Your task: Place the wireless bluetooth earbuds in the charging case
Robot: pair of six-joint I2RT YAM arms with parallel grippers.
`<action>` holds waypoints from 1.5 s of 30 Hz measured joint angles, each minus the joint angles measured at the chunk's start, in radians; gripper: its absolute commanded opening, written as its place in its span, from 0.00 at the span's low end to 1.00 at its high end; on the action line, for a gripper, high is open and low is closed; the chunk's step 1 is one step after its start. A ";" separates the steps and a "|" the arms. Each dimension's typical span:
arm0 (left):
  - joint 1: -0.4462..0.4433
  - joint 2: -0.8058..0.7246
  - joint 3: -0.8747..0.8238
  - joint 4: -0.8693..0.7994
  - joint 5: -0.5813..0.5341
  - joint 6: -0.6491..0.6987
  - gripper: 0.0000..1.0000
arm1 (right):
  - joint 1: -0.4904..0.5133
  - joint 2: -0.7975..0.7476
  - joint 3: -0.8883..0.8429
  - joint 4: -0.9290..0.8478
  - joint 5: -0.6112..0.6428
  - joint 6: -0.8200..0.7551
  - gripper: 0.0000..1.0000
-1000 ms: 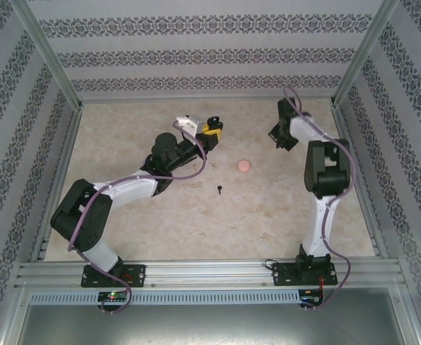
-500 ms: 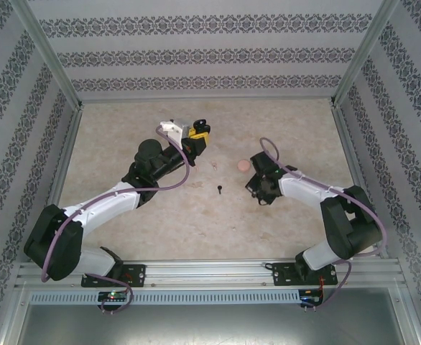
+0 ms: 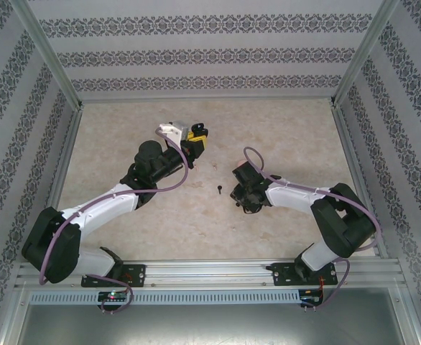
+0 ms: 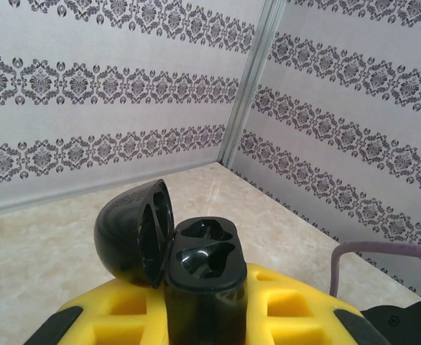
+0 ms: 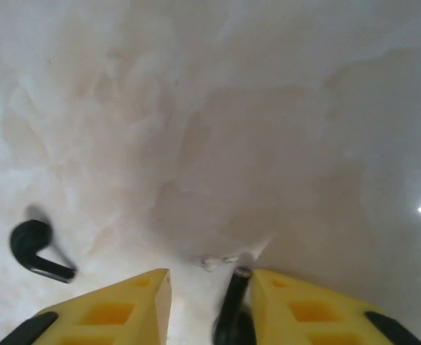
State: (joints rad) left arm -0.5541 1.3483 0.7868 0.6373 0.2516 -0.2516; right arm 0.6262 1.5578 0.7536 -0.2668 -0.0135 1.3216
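Left gripper pinches the open, empty charging case; right gripper, jaws spread with a black earbud against one finger, sits just beside the loose earbud.

Black charging case, black earbud, yellow right tool, beige marbled table, damask-striped pale walls

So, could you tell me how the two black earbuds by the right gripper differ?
The loose earbud lies flat on the table, left of the right gripper; the other earbud sits between its open fingers, against one, stem pointing forward. Both are black and stemmed.
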 measured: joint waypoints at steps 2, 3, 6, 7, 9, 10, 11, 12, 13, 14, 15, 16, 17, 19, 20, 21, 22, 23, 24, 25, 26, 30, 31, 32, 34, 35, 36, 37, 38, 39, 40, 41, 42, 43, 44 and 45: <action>0.000 0.000 -0.002 -0.002 -0.002 -0.001 0.00 | 0.007 -0.008 -0.003 0.016 0.002 0.003 0.54; 0.000 0.000 -0.004 -0.002 -0.002 -0.001 0.00 | 0.012 -0.018 -0.008 0.016 0.002 0.008 0.56; 0.000 -0.001 -0.006 -0.005 -0.002 -0.002 0.00 | 0.026 -0.062 -0.033 -0.011 0.001 0.008 0.58; 0.000 -0.002 -0.006 -0.006 -0.002 -0.002 0.00 | 0.026 -0.082 -0.039 -0.024 0.001 0.006 0.59; 0.000 -0.006 -0.006 -0.014 -0.002 -0.002 0.00 | 0.026 -0.131 -0.042 -0.056 0.001 -0.013 0.59; 0.000 -0.009 -0.006 -0.021 -0.002 -0.002 0.00 | 0.021 -0.150 -0.041 -0.063 0.002 -0.027 0.59; 0.000 -0.014 -0.006 -0.027 -0.002 -0.002 0.00 | 0.012 -0.168 -0.039 -0.070 0.000 -0.048 0.59; 0.000 -0.018 -0.006 -0.031 -0.003 -0.002 0.00 | -0.003 -0.177 -0.034 -0.077 -0.003 -0.072 0.59; 0.000 -0.023 -0.006 -0.034 -0.002 -0.002 0.00 | -0.023 -0.177 -0.026 -0.080 -0.011 -0.095 0.59; 0.000 -0.028 -0.007 -0.039 -0.003 -0.002 0.00 | -0.052 -0.167 -0.014 -0.081 -0.024 -0.127 0.59; 0.000 -0.034 -0.007 -0.043 -0.003 -0.002 0.00 | -0.080 -0.150 0.002 -0.081 -0.037 -0.156 0.58; 0.000 -0.037 -0.007 -0.044 -0.003 -0.001 0.00 | -0.107 -0.126 0.021 -0.081 -0.050 -0.186 0.57; 0.000 -0.041 -0.007 -0.047 -0.004 -0.001 0.00 | -0.130 -0.093 0.046 -0.081 -0.067 -0.219 0.57; 0.000 -0.044 -0.007 -0.050 -0.006 -0.001 0.00 | -0.164 -0.019 0.098 -0.077 -0.095 -0.277 0.55; 0.000 -0.045 -0.007 -0.052 -0.010 -0.001 0.00 | -0.172 0.014 0.122 -0.076 -0.111 -0.301 0.54; 0.000 -0.045 -0.007 -0.055 -0.010 -0.001 0.00 | -0.174 0.047 0.146 -0.074 -0.127 -0.323 0.53; 0.000 -0.045 -0.007 -0.058 -0.013 0.000 0.00 | -0.174 0.076 0.167 -0.072 -0.144 -0.340 0.52; 0.000 -0.046 -0.007 -0.060 -0.016 0.000 0.00 | -0.172 0.102 0.185 -0.069 -0.161 -0.356 0.51; 0.000 -0.046 -0.007 -0.062 -0.018 0.000 0.00 | -0.172 0.121 0.197 -0.066 -0.175 -0.368 0.51; 0.000 -0.046 -0.007 -0.064 -0.020 0.000 0.00 | -0.170 0.140 0.208 -0.062 -0.191 -0.379 0.49; 0.000 -0.046 -0.007 -0.067 -0.021 0.000 0.00 | -0.167 0.155 0.216 -0.058 -0.203 -0.388 0.49; 0.000 -0.046 -0.007 -0.076 -0.021 0.000 0.00 | -0.151 0.173 0.215 -0.055 -0.240 -0.409 0.46; 0.000 -0.046 -0.007 -0.076 -0.021 0.000 0.00 | -0.145 0.172 0.212 -0.051 -0.246 -0.411 0.45; 0.000 -0.046 -0.007 -0.077 -0.021 0.000 0.00 | -0.142 0.171 0.204 -0.046 -0.254 -0.412 0.45; 0.000 -0.046 -0.007 -0.077 -0.021 0.000 0.00 | -0.134 0.160 0.178 -0.039 -0.265 -0.412 0.44; 0.000 -0.046 -0.007 -0.077 -0.021 0.000 0.00 | -0.130 0.150 0.159 -0.035 -0.265 -0.412 0.44; 0.000 -0.046 -0.007 -0.077 -0.021 0.000 0.00 | -0.129 0.136 0.146 -0.030 -0.267 -0.410 0.43; 0.000 -0.046 -0.007 -0.077 -0.021 0.000 0.00 | -0.124 0.122 0.134 -0.030 -0.267 -0.409 0.43; -0.001 -0.046 -0.007 -0.077 -0.021 0.000 0.00 | -0.124 0.101 0.115 -0.032 -0.268 -0.408 0.43; -0.001 -0.046 -0.007 -0.077 -0.021 0.000 0.00 | -0.119 0.080 0.095 -0.035 -0.268 -0.404 0.43; -0.001 -0.046 -0.007 -0.077 -0.021 0.000 0.00 | -0.118 0.062 0.081 -0.040 -0.269 -0.401 0.43; -0.001 -0.046 -0.007 -0.077 -0.021 0.000 0.00 | -0.113 0.044 0.066 -0.045 -0.268 -0.398 0.43; -0.001 -0.046 -0.007 -0.077 -0.021 0.000 0.00 | -0.109 0.025 0.053 -0.049 -0.268 -0.393 0.43; -0.001 -0.046 -0.007 -0.077 -0.021 0.000 0.00 | -0.104 0.011 0.043 -0.051 -0.267 -0.388 0.43; -0.001 -0.046 -0.007 -0.077 -0.021 0.000 0.00 | -0.100 -0.008 0.031 -0.054 -0.268 -0.382 0.43; -0.001 -0.045 -0.007 -0.077 -0.021 0.000 0.00 | -0.094 -0.025 0.020 -0.058 -0.268 -0.378 0.43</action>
State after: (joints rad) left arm -0.5552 1.3029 0.7799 0.5606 0.2306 -0.2520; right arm 0.5320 1.5326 0.7734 -0.3252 -0.2813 0.9436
